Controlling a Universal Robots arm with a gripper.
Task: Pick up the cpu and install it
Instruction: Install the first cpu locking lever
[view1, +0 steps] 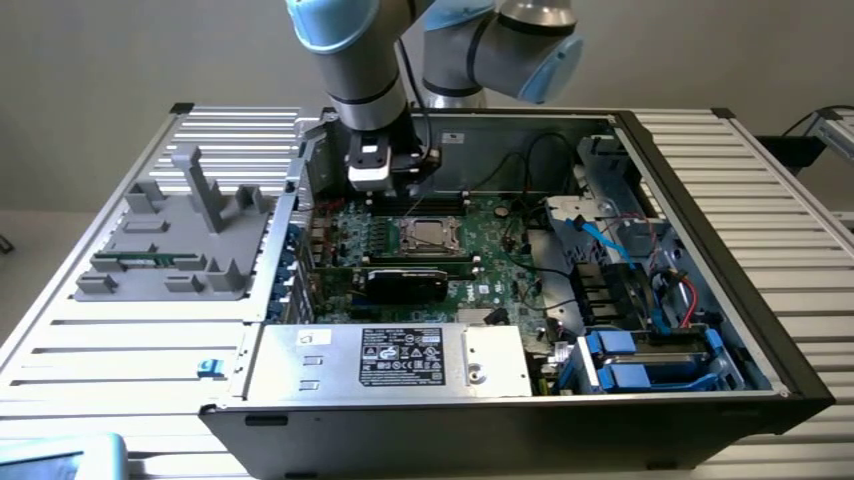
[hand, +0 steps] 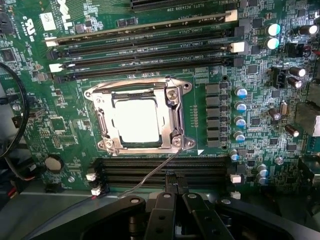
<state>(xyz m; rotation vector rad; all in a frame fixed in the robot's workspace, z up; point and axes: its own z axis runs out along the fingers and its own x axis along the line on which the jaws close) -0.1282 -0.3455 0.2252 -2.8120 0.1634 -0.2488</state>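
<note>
Socket frame (hand: 172, 100) holds the cpu (hand: 137, 120), inside the open computer case (view1: 534, 440).

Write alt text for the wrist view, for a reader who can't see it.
A silvery cpu sits inside the metal socket frame on a green motherboard, with dark memory slots on two sides. The claw, shut and empty, hangs beside the frame.
</note>
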